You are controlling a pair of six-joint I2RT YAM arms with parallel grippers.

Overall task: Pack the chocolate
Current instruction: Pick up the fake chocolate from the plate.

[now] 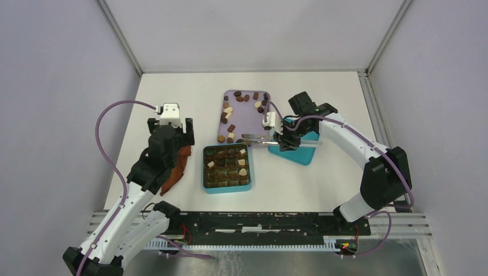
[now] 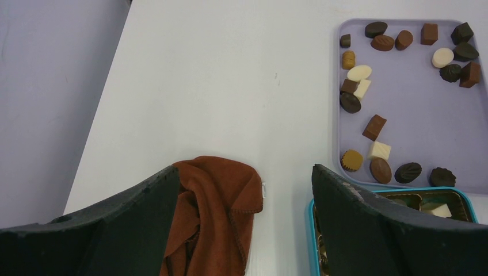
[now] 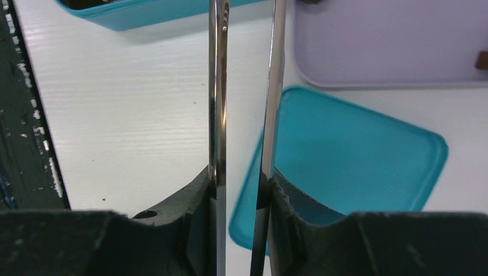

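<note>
The left jaws hung wide apart over the left side of the bench [image 1: 172, 86], gripping nothing at all. Their two dark fingers [image 2: 115, 224] framed a crumpled reddish-brown cloth [image 2: 216, 213] that lay on the bench just beneath them.

Over on the other side, the right jaws were clamped on a pair of metal tweezers [image 3: 217, 86], pressing the two blades from either side. The blades ran side by side with a narrow gap between them. Seen from above, the tweezers reached leftward from the right arm. Their tips sat over the near edge of the lavender tray [image 1: 248, 118], just beyond the far right corner of the teal box [image 1: 204, 169]. Whether those tips pinched anything could not be told; they were too small from above and out of the wrist view.

Most of the chocolate [image 2: 374, 126] was on the tray, as loose bite-size pieces in dark brown, mid brown and cream. They were scattered down its left side and along its far and near edges. More pieces sat in the cells of the box's gridded insert, a few cream ones [image 1: 243, 171] among them toward the right. The box stood on the bench just nearer than the tray, between the two arms.

The teal lid [image 3: 357, 149] lay flat on the bench to the right of the box, under the right jaws and close by the tray's near right corner.
</note>
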